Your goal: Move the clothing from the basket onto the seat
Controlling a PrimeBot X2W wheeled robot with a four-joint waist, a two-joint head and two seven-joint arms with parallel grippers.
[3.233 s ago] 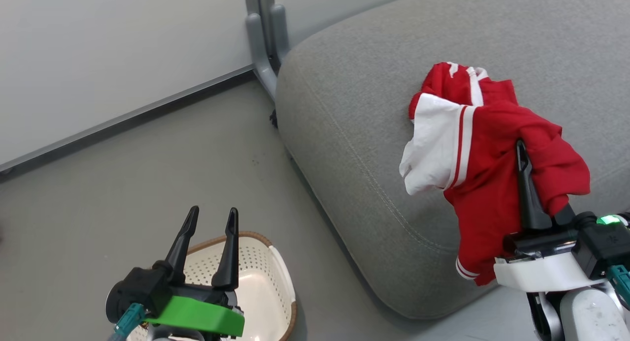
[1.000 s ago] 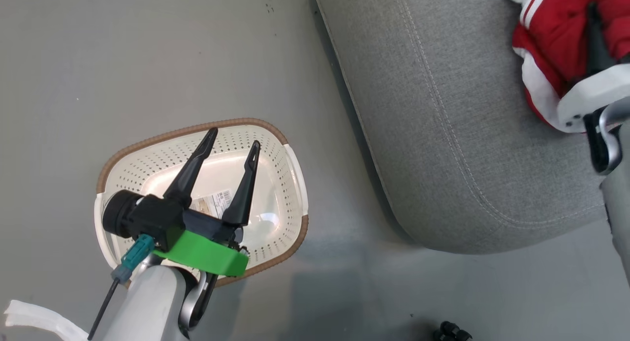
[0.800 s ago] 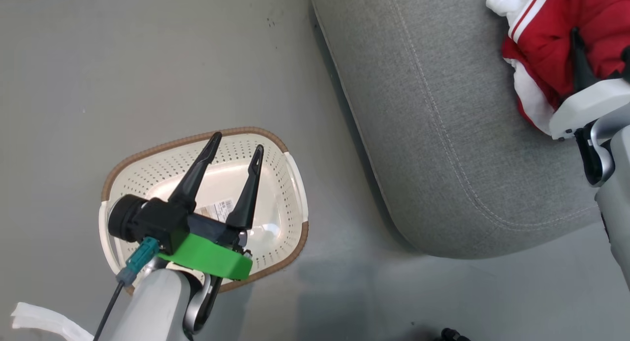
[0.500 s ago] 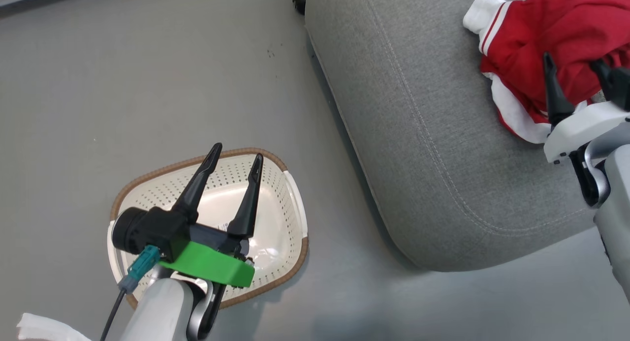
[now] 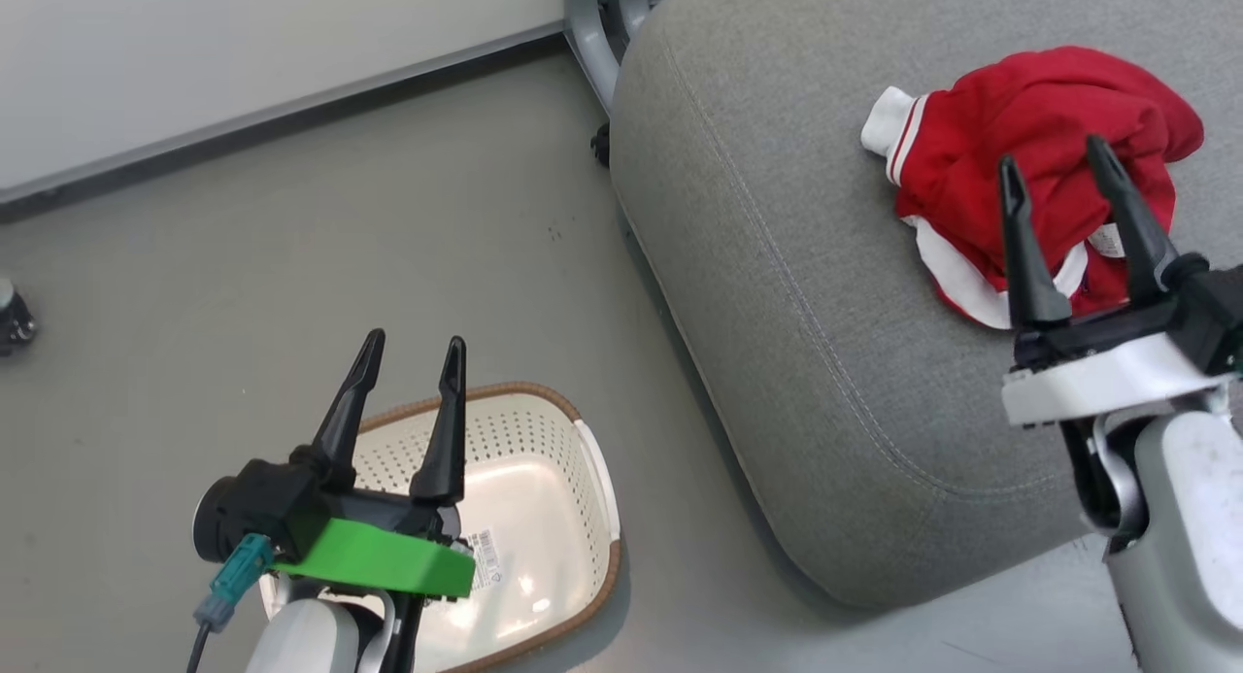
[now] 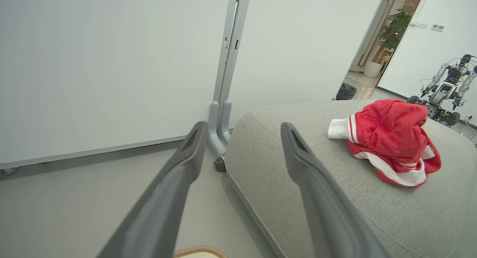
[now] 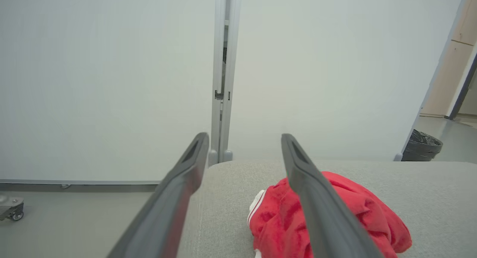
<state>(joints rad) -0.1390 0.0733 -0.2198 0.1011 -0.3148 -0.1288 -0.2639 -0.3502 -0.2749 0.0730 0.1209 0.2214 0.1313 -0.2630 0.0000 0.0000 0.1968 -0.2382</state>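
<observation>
Nearest the robot, the left gripper [image 5: 416, 343] is hanging above the small cream-white perforated plastic basket with the brown woven-look rim [image 5: 544, 430]. Its two dark fingers are spread moderately apart and are gripping nothing. It is probably idling there because the visible part of the basket's floor is showing only a printed label [image 5: 483, 556] and no fabric (the gripper body is hiding part of the inside). The basket is sitting on the grey floor [image 5: 291, 217], just beside the front corner of the large light grey upholstered seat cushion [image 5: 777, 265].

Further out, the right gripper [image 5: 1054, 153] is hovering over the seat, its fingers also apart with nothing pinched between them, leaving the cloth free to settle. Their tips are pointing toward the crumpled bright red garment with white bands [image 5: 991, 110]. That garment is lying in a loose heap on top of the cushion, well in from the stitched edge, so it is looking unlikely to slide off. Judging by this, the transfer is looking complete.

Beyond the seat, a grey metal post [image 5: 583, 22] is standing against a pale wall panel [image 5: 243, 51].
</observation>
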